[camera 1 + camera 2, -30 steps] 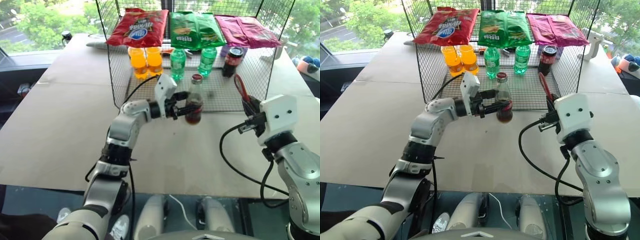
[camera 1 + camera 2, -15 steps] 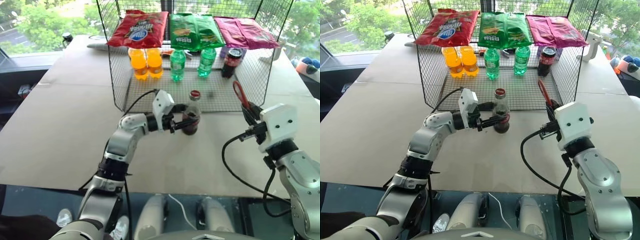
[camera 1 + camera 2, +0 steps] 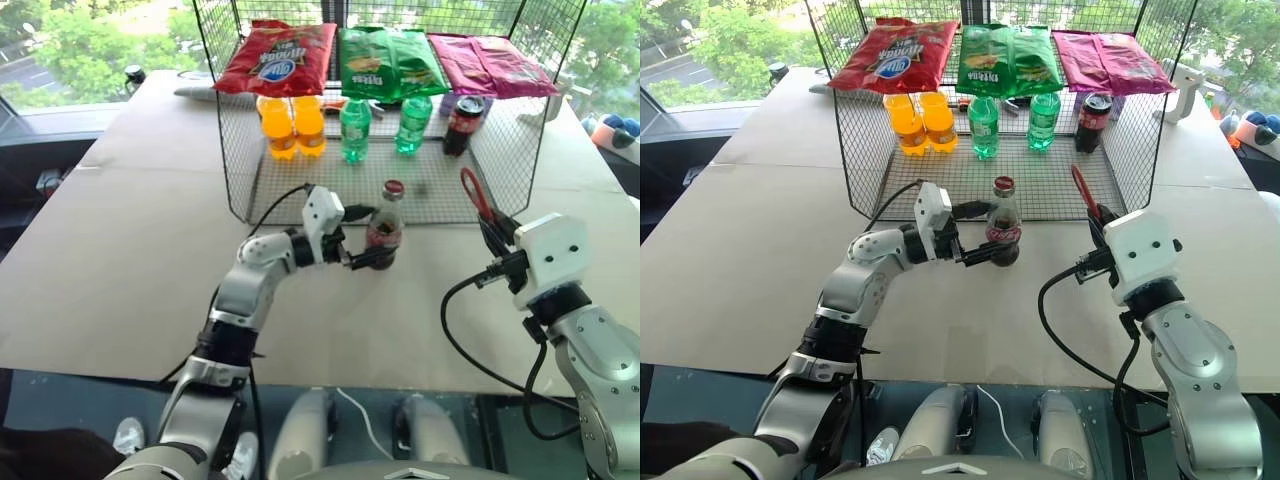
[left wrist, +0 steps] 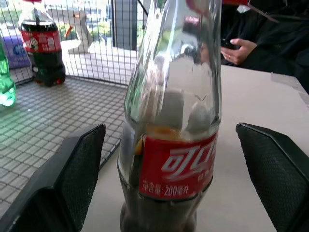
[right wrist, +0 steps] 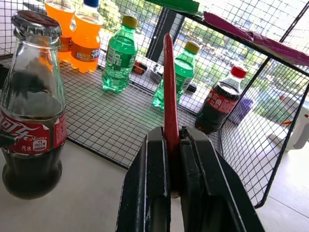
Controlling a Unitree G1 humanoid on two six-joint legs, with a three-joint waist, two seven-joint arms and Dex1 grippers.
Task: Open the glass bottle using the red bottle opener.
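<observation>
The glass bottle (image 3: 385, 226), with dark cola, a red label and its cap on, stands upright on the table just in front of the wire rack. My left gripper (image 3: 992, 232) reaches in level from the left and is open. Its fingers (image 4: 77, 179) stand on either side of the bottle, clear of the glass. To the right, my right gripper (image 3: 496, 236) is shut on the red bottle opener (image 5: 169, 87). The opener sticks up out of the gripper, to the right of the bottle and apart from it.
The wire rack (image 3: 300, 190) behind the bottle holds orange drinks (image 3: 290, 122), green plastic bottles (image 3: 356, 128) and a dark cola bottle with a red top (image 3: 462, 122). Chip bags (image 3: 385, 60) lie on its roof. A person's hand (image 4: 239, 48) shows beyond the table.
My left gripper has opened, and its fingers have spread off the bottle that they held. The bottle now stands by itself on the table. My right gripper still holds the opener.
</observation>
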